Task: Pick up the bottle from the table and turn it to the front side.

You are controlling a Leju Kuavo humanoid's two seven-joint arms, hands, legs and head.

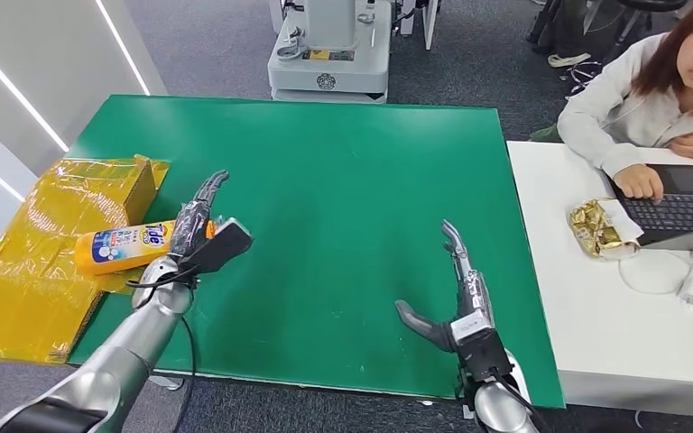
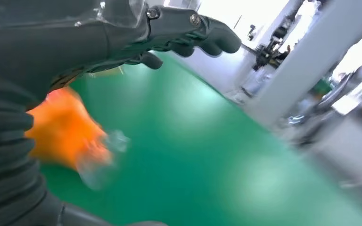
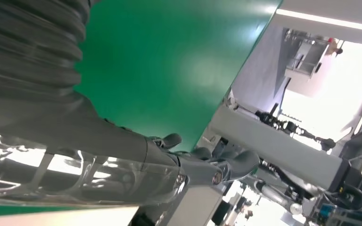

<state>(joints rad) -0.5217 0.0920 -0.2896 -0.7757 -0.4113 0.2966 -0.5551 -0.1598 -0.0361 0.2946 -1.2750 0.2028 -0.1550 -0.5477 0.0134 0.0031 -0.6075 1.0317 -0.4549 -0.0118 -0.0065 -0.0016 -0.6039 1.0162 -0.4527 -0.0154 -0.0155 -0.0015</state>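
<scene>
Fingers first: the left hand has its dark fingers stretched long and apart, angled up and away over the cap end of the bottle, thumb swung out toward table centre. Nothing is pinched between them that I can make out, so I read this as a reach, not a grasp. In the left wrist view the bottle is an orange blur with a clear cap just below the palm, close but not clearly wrapped.

Over to the right hand: fingers straight, thumb splayed wide, holding nothing, hovering above the green table, probably parked out of the way.

Now the bottle itself. It lies on its side at the table's left edge, partly on the yellow bag, just in front of a yellow box. Its long axis runs nearly left to right, cap toward the table centre, base out over the bag, printed label facing up.
</scene>
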